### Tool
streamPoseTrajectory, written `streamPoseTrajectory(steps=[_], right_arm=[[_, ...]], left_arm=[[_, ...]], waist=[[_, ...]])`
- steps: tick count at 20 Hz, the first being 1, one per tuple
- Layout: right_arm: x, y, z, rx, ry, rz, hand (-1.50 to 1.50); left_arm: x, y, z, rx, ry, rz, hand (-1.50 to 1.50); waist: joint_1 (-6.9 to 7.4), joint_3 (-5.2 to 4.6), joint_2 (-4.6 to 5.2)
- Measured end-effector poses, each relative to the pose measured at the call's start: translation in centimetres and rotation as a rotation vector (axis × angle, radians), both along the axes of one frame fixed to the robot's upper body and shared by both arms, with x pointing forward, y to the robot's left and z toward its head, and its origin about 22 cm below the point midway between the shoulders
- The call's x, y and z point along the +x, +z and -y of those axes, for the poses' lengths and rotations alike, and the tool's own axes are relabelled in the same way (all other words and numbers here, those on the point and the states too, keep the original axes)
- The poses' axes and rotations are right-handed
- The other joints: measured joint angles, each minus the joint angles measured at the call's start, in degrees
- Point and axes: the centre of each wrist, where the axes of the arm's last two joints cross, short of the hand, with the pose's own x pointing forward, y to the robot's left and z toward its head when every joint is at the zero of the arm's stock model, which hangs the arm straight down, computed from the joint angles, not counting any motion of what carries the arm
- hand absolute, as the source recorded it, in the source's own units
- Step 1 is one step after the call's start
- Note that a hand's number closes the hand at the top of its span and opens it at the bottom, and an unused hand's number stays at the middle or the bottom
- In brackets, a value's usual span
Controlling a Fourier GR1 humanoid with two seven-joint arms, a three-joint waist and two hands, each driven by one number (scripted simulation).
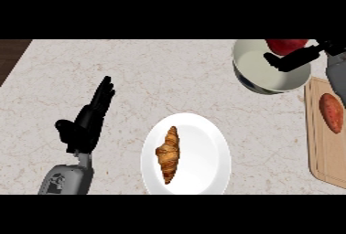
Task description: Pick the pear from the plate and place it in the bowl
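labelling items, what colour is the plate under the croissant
White, seen in the head view: the plate with a golden-brown croissant.

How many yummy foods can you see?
3: a croissant on the white plate, a sweet potato on the cutting board, and a red fruit in the bowl, partly hidden.

White plate (209, 137), golden-brown croissant (168, 154), pale bowl (260, 68), cream marbled counter (169, 77).
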Motion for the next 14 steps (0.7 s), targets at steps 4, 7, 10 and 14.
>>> streamPoseTrajectory(steps=[4,7,10,14], right_arm=[[1.6,-2.2,1.5,-0.028,-0.035,-0.018,1.50],[2.2,-4.3,2.4,-0.039,-0.032,-0.091,1.50],[2.4,-5.8,3.1,-0.028,-0.023,-0.190,-1.50],[2.2,-7.5,4.5,-0.004,0.051,-0.286,-1.50]], left_arm=[[0.1,0.3,0.4,-0.003,-0.009,0.005,0.00],[0.1,0.3,1.3,-0.003,-0.014,0.009,0.00],[0.0,0.4,1.5,-0.006,-0.022,0.010,0.00],[0.2,0.3,0.6,-0.005,-0.024,0.010,0.00]], waist=[[0.41,0.03,0.18],[0.85,0.05,0.42],[1.07,0.07,0.49],[1.36,0.10,0.73]])
